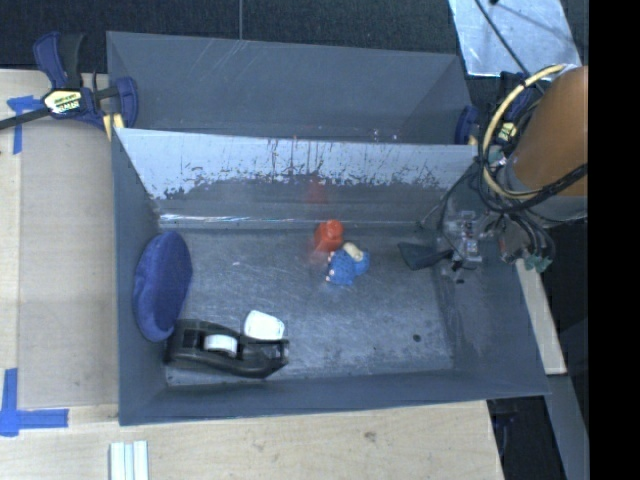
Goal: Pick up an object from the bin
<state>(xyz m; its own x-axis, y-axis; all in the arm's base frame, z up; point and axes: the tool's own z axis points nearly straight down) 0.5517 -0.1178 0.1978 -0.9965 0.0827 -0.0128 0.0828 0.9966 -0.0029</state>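
My gripper (418, 256) hangs low at the right side of the bin, close to the right wall. To its left, near the middle of the bin floor, lies a small blue and white toy (347, 266). A small orange-red thing (328, 235) sits right behind that toy, touching it. The gripper is apart from both, roughly a hand's width to their right.
A blue oval pad (162, 283) leans at the bin's left wall. A black tape dispenser (225, 348) with a white roll lies along the front left. The arm with its orange cover and cables reaches in from the right rim.
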